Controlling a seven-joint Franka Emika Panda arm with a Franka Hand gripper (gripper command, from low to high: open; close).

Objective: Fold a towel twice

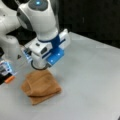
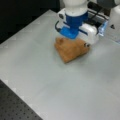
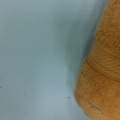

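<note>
Folded into a thick, layered bundle, the towel [image 1: 41, 86] lies on the grey table [image 1: 90, 82], with stacked edges showing toward a front view's bottom left. From the opposite side, a front view shows the towel [image 2: 71, 50] as a rough wedge, its tip pointing down toward that view's bottom. Above it hovers the gripper [image 1: 40, 67]; the arm's white and blue wrist block [image 2: 75, 26] hides the fingers in both front views, so how far they are open, or whether they pinch any cloth, I cannot tell. Only the wrist view brings out the woven band [image 3: 105, 61] running across the towel [image 3: 100, 92], which fills that view's right side, with bare table [image 3: 37, 50] left of it; no fingers show there.

Just left of the towel in a front view, a small orange piece [image 1: 9, 79] pokes out near the robot's base.
</note>
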